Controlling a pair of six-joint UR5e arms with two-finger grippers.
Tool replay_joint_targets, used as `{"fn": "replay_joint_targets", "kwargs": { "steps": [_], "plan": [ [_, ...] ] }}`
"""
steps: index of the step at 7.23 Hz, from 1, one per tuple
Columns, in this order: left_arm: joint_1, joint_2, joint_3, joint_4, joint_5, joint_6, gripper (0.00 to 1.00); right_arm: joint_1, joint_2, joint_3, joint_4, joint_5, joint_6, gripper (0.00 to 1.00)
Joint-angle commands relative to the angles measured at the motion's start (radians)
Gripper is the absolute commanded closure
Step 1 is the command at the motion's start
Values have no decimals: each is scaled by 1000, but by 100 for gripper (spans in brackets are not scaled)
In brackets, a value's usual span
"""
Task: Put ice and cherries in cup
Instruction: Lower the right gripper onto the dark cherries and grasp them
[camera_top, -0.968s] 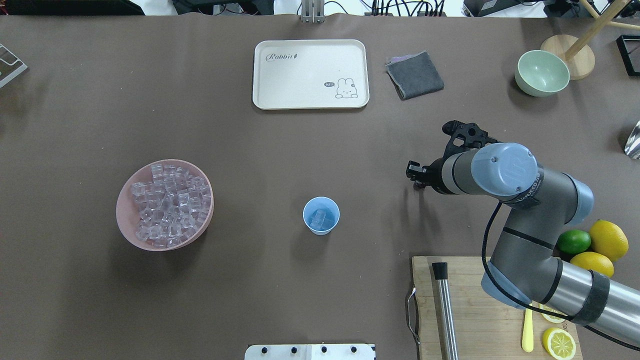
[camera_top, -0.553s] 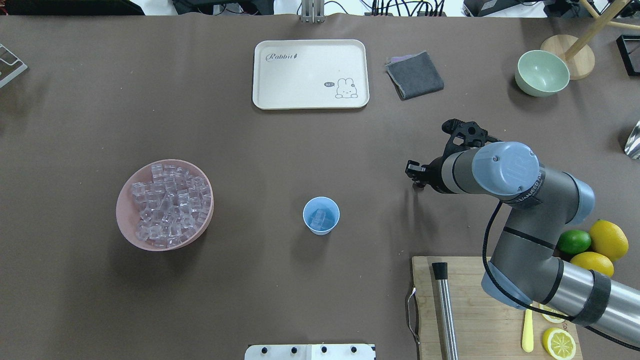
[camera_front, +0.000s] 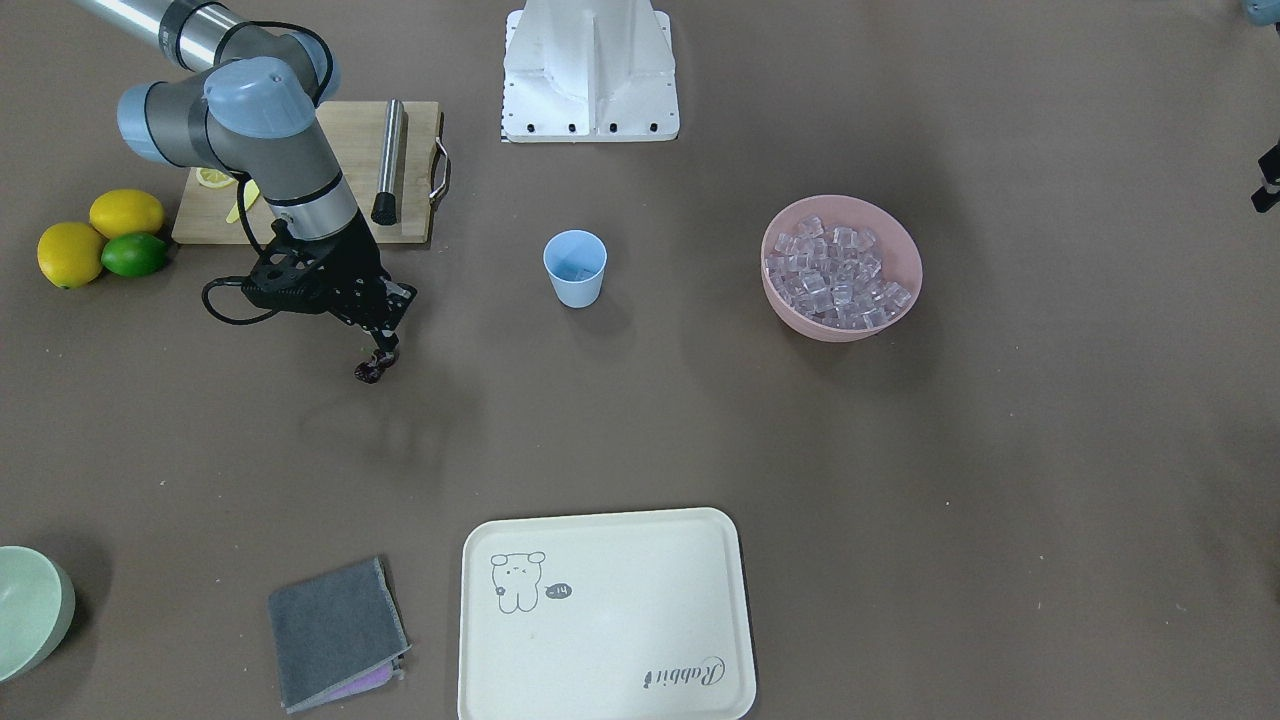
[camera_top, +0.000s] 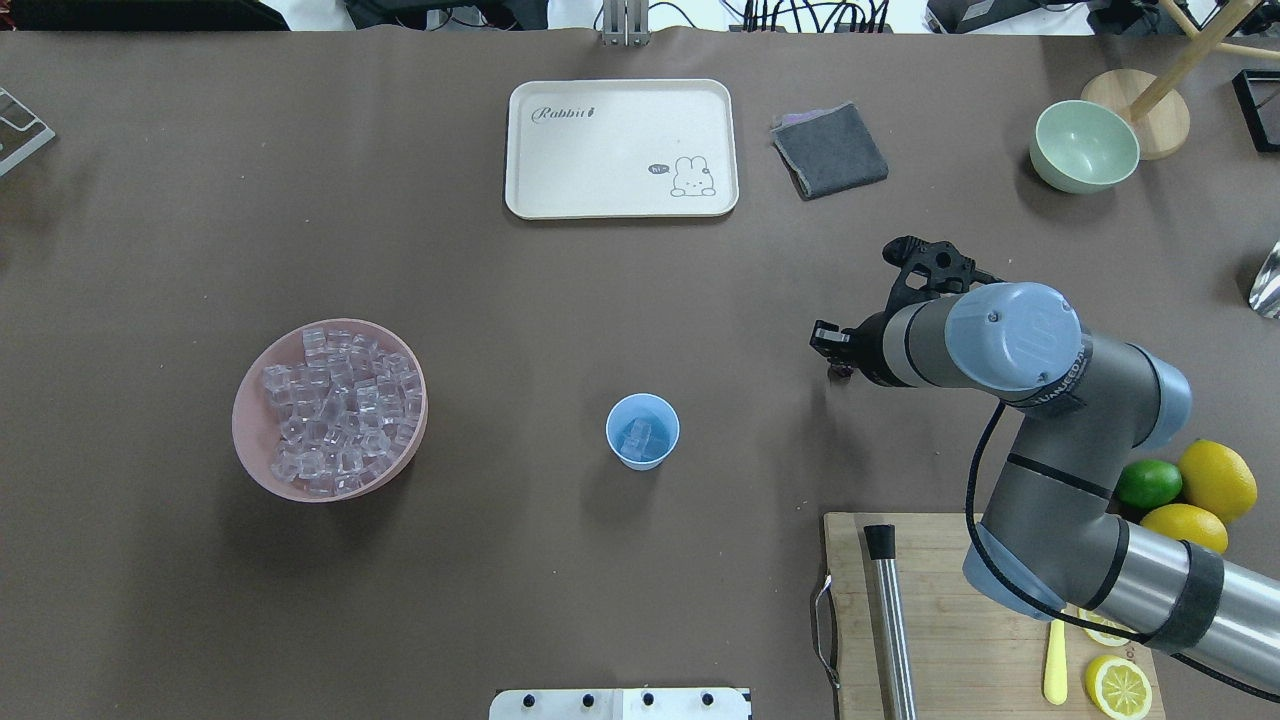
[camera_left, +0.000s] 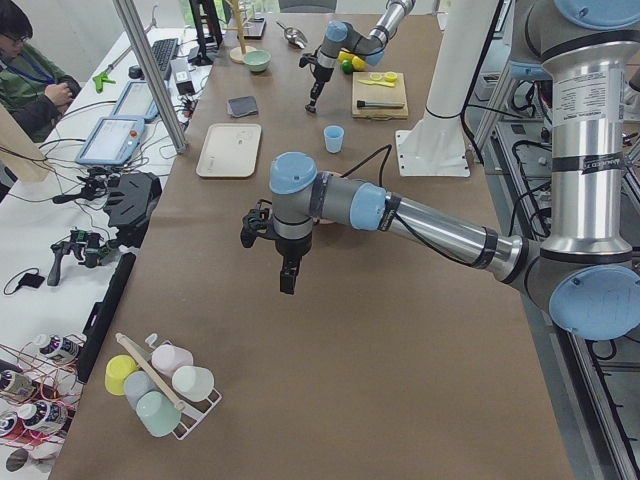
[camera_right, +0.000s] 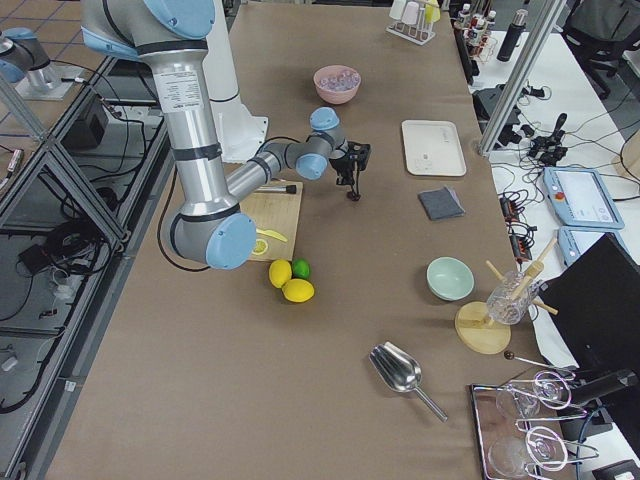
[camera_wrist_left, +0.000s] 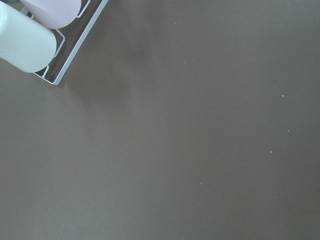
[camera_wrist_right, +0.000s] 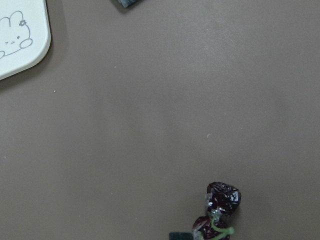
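As our right fingers (camera_front: 384, 350) don't yet hold the cherries (camera_front: 367, 372), we should next pick them up; left fingers (camera_left: 287, 279), cannot tell

I watch the right gripper (camera_front: 380, 354), nothing pinched in it, creep slightly farther out, its wrist (camera_top: 1012, 335) edging right.

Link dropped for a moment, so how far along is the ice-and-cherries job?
Done: ice already lies in the cup. In hand: nothing; the cherries lie by the right pincer, off to the cup's side. Left: pick them up, carry them over and drop them in.
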Motion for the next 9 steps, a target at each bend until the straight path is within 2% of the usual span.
{"fn": "replay_joint_targets", "kwargs": {
  "steps": [1, 3, 4, 7, 8, 9],
  "plan": [
    [0, 2, 0, 0, 0, 0, 1, 2, -4, 1, 2, -1, 1, 27],
    [0, 2, 0, 0, 0, 0, 1, 5, -39, 18, 23, -1, 80, 25],
    [0, 2, 0, 0, 0, 0, 1, 5, -42, 18, 72, -1, 113, 25],
    [2, -1, -2, -2, 0, 0, 1, 0, -42, -11, 88, -13, 125, 27],
    [2, -4, 1, -2, 0, 0, 1, -5, -42, -23, 88, -26, 136, 31],
    [2, -6, 3, 0, 0, 0, 1, -12, -41, -28, 88, -41, 150, 40]
  ]
}}
